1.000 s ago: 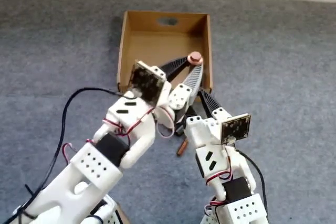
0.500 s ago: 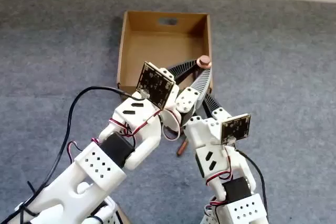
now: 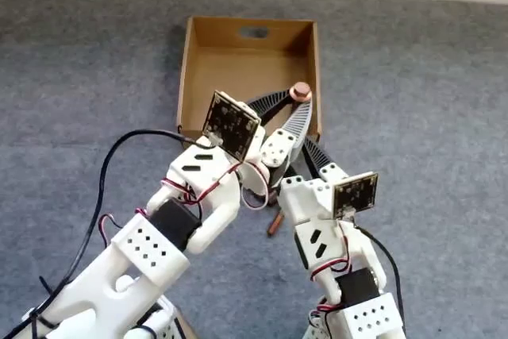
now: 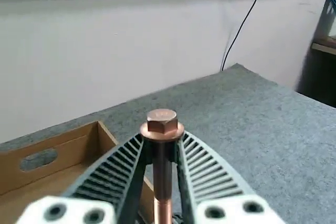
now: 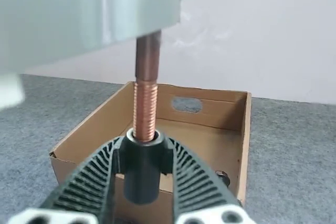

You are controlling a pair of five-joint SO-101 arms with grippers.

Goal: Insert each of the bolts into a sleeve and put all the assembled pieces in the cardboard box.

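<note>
My left gripper [image 3: 297, 103] is shut on a copper bolt [image 3: 299, 91], held upright by its shank just under the hex head [image 4: 161, 123]. Below it my right gripper [image 5: 143, 153] is shut on a black sleeve [image 5: 142, 174], standing upright. The bolt's threaded end [image 5: 145, 109] enters the top of the sleeve. Both are just in front of the near right corner of the cardboard box [image 3: 184, 69]. In the high view the left gripper covers the sleeve, and a right finger [image 3: 315, 154] shows.
A second copper bolt [image 3: 275, 223] lies on the grey carpet between the two arms. A small dark piece [image 5: 223, 178] sits inside the box [image 5: 242, 129] by its right wall. Open carpet lies to the left and right of the box.
The left gripper with the bolt swung right, then came back a little to the left. The right arm has stayed still.
</note>
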